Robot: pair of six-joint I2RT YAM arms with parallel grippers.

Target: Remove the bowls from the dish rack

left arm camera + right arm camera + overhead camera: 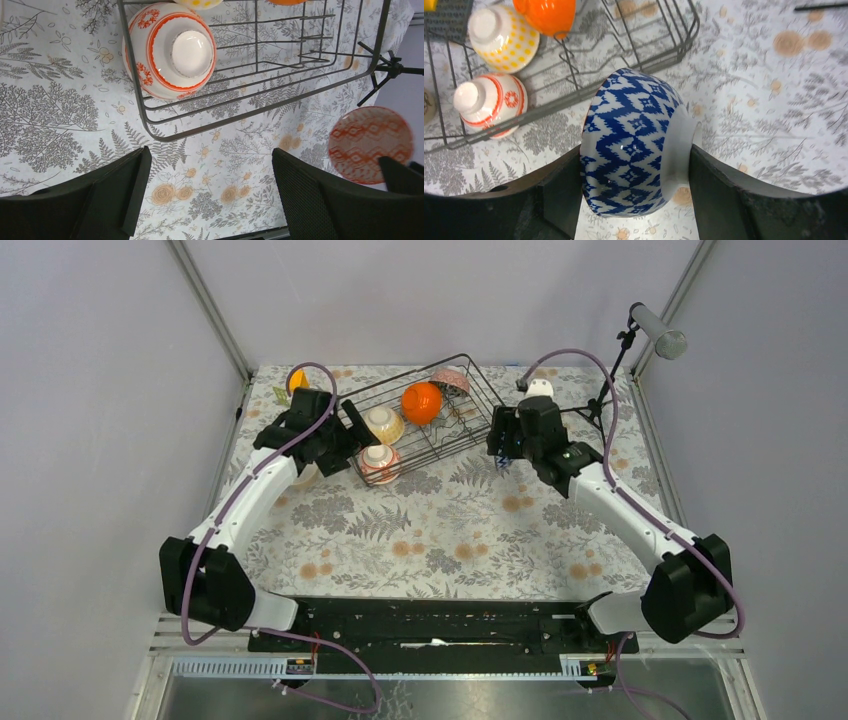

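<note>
One blue-and-white bowl (631, 145) is clamped between the right fingers (559, 195), tipped sideways with its foot against one finger, just beside the dish rack (462, 420). We count four bowls in the rack: orange bowl (421, 402), dotted bowl (503, 37), red-banded bowl (170, 50), pinkish bowl (450, 380). The left fingers (115, 185) are apart over the worktop (450, 530) at the rack's corner.

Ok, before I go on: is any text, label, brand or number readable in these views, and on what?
None: no words, numbers or labels can be read in any view.
The blue-and-white bowl carries only a zigzag pattern.
The red-ringed bowl in the dish rack carries only ornaments.
The tablecloth shows only plants and flowers.
</note>
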